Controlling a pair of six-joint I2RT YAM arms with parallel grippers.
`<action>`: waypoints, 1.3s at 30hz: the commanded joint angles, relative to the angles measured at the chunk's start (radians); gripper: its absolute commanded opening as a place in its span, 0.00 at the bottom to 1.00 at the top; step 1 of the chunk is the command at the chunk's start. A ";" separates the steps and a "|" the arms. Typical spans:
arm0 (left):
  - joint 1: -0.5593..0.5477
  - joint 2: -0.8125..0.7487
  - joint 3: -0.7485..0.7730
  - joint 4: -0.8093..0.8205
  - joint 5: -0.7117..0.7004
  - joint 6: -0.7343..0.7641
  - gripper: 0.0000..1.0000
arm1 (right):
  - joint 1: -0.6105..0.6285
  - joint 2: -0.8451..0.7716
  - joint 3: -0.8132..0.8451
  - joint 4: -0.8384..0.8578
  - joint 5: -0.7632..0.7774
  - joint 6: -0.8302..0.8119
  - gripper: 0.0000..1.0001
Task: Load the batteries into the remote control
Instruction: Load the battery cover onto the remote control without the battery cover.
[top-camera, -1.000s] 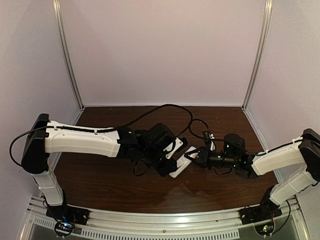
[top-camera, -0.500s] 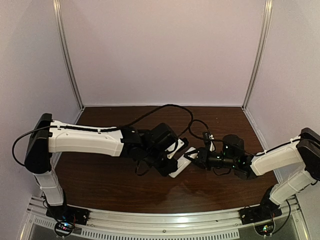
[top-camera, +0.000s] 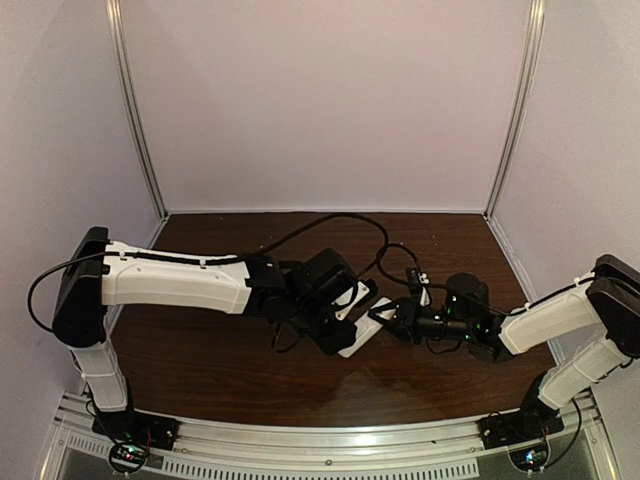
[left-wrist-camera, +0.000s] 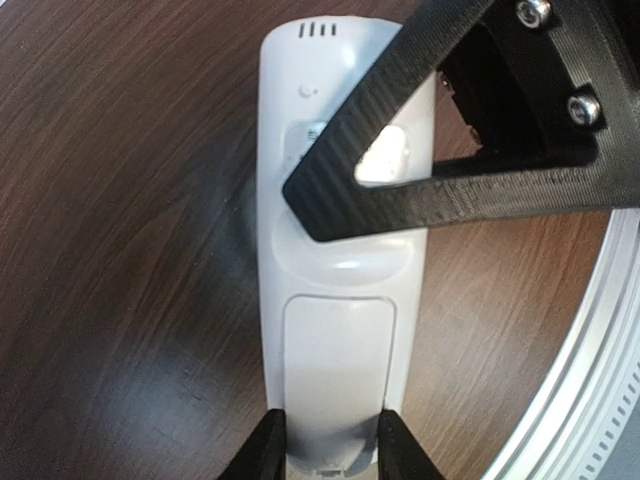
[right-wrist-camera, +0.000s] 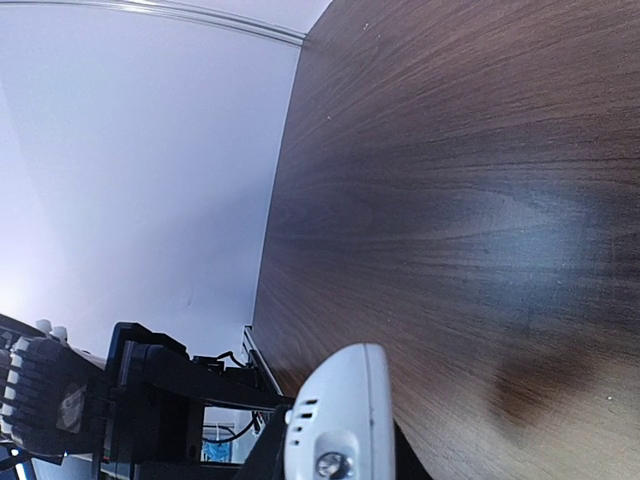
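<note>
Left arm (top-camera: 180, 280) slightly farther right.

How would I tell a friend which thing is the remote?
Look to the middle of the dark wooden table, where the two arms meet. The remote control is the white oblong there, pinched by the left tool; the tools right around it are mostly black.

White remote (left-wrist-camera: 338, 330) w/ dark slits (left-wrist-camera: 322, 31), dk-brown woodgrain table (left-wrist-camera: 120, 250), pale lilac walls (top-camera: 320, 100).
</note>
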 joint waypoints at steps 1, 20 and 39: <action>-0.004 0.009 0.008 -0.018 0.009 -0.014 0.33 | 0.011 -0.015 -0.003 0.093 -0.026 0.014 0.00; -0.003 -0.088 -0.046 0.048 -0.013 0.009 0.63 | -0.006 -0.016 -0.005 0.083 -0.060 0.010 0.00; 0.003 -0.531 -0.409 0.352 0.126 0.414 0.95 | -0.008 -0.055 0.009 0.050 -0.187 0.009 0.00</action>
